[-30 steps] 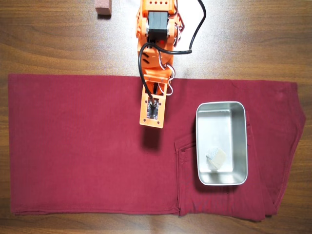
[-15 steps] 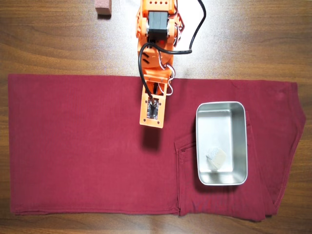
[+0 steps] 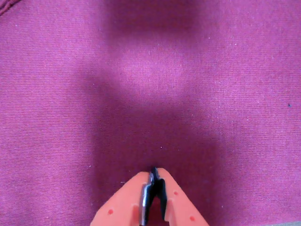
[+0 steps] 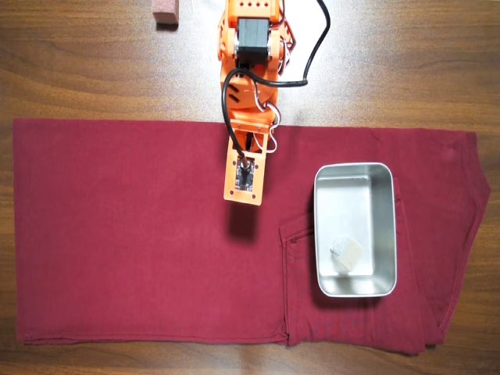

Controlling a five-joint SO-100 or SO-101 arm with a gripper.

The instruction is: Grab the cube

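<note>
The cube (image 4: 347, 252), a small pale beige-grey block, lies inside the metal tray (image 4: 384, 226) at the right of the overhead view, toward its near end. My orange gripper (image 3: 154, 172) enters the wrist view from the bottom edge with its jaws closed together, empty, above bare dark red cloth (image 3: 150, 84). In the overhead view the arm (image 4: 244, 168) hangs over the cloth's upper middle, left of the tray and well apart from the cube. The cube does not show in the wrist view.
The dark red cloth (image 4: 125, 234) covers most of a wooden table (image 4: 78, 62). A reddish-brown block (image 4: 165, 12) sits on the wood at the top edge, left of the arm's base (image 4: 251, 39).
</note>
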